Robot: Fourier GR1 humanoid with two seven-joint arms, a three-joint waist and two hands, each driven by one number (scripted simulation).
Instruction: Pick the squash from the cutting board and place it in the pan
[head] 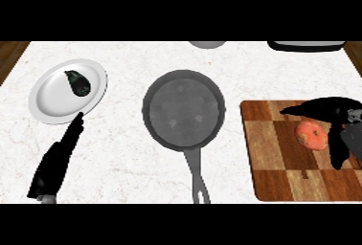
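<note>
An orange-pink squash (311, 134) lies on the wooden cutting board (283, 177) at the right. My right hand (332, 112) hovers over it from the right, open, fingers stretched to the squash's upper left and thumb hanging down its right side, none closed round it. The grey pan (184, 109) sits mid-counter with nothing in it, its handle (198, 182) pointing toward me. My left hand (60, 158) rests at the lower left with straight fingers, just below the plate.
A white plate (53, 103) at the left holds a dark eggplant (78, 82). A pale bowl (207, 44) and a dark-rimmed object (305, 46) sit at the counter's far edge. Wooden floor shows past both far corners.
</note>
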